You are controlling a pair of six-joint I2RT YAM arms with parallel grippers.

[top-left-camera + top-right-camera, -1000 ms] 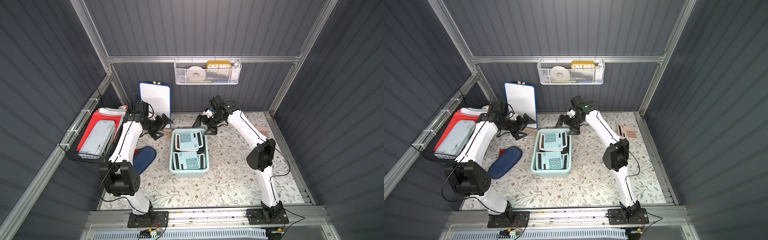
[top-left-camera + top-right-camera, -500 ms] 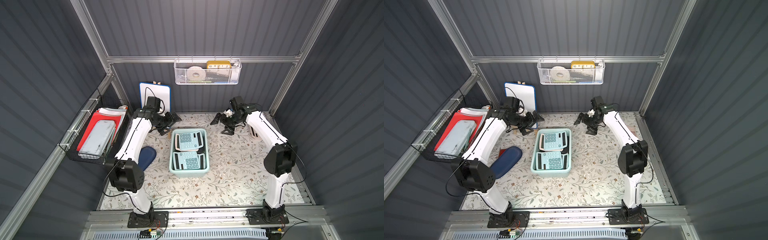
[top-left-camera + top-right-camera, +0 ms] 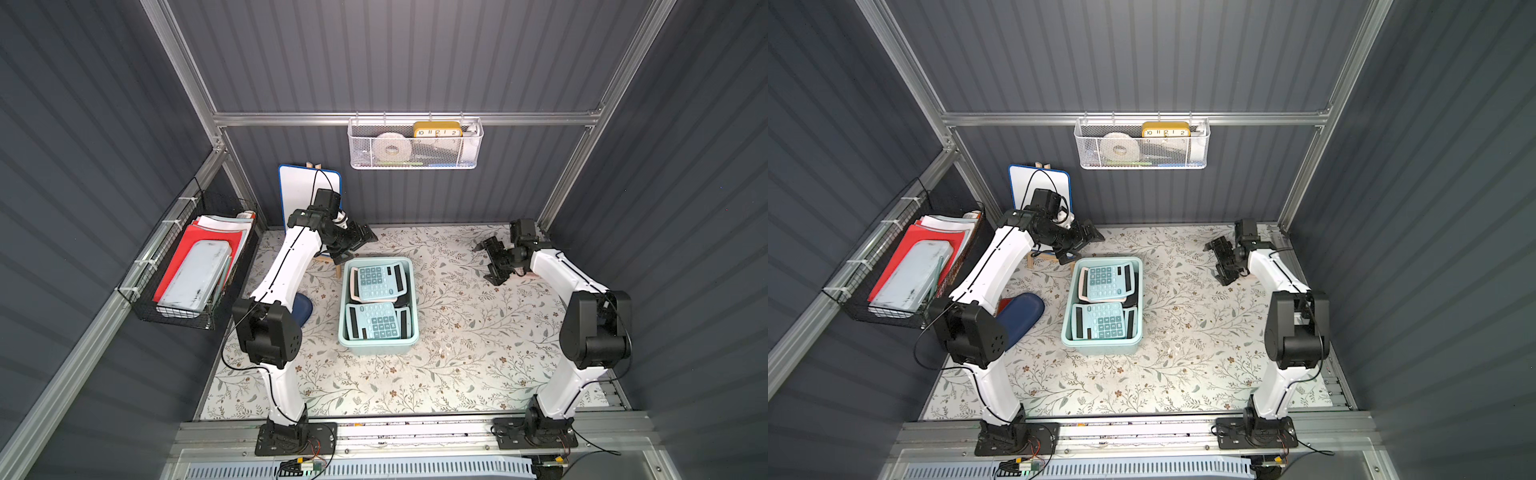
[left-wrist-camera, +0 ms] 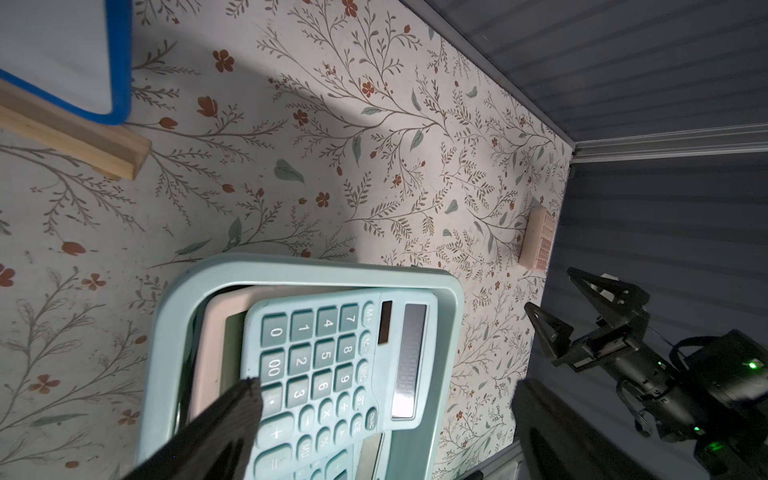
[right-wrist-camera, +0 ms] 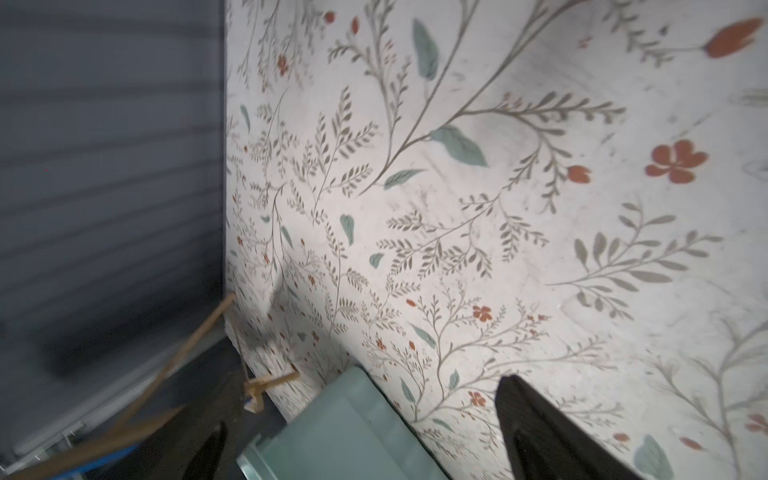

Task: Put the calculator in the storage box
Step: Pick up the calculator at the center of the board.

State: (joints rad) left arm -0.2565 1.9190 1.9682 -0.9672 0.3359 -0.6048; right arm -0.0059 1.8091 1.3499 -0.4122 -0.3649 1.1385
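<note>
When inspecting, locate teal plastic desk calculators (image 3: 376, 281) inside pale mint-green rectangular plastic storage box (image 3: 378, 348). Note black left gripper (image 3: 355, 248), beside far-left box corner, spread wide, empty; black right gripper (image 3: 486, 264), far right, likewise.

Mat (image 3: 478, 332) from the box's (image 3: 378, 348) 3 o'clock round to 6 is bare, easy pass. At its 11 the whiteboard (image 3: 300, 191) crowds the back corner. A blue pouch (image 3: 302, 309) sits near its 9, partly under the left arm (image 3: 291, 266).
</note>
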